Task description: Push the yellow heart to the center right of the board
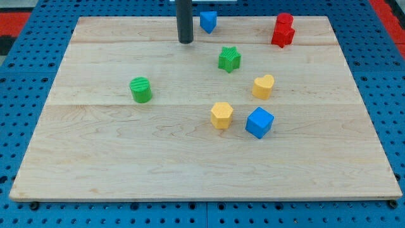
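The yellow heart lies a little right of the board's middle. My tip stands near the view's top, left of centre, well up and to the left of the heart and apart from every block. A green star lies between my tip and the heart. A yellow hexagon and a blue cube lie just below the heart.
A blue block sits at the top edge right of my tip. Two red blocks touch each other at the top right. A green cylinder lies at the left. The wooden board rests on a blue pegboard.
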You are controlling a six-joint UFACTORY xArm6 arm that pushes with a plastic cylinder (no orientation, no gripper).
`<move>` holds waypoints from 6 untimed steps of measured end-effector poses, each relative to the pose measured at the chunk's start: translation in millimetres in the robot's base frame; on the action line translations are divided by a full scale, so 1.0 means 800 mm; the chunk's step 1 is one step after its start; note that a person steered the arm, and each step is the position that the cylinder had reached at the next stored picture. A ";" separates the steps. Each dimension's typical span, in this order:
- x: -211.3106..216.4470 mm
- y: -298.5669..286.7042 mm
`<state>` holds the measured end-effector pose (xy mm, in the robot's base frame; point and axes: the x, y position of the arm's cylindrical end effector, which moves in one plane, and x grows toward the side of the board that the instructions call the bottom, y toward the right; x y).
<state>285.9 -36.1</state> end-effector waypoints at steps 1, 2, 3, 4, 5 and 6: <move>0.055 0.023; 0.108 0.065; 0.139 0.120; 0.158 0.190; 0.177 0.252; 0.198 0.300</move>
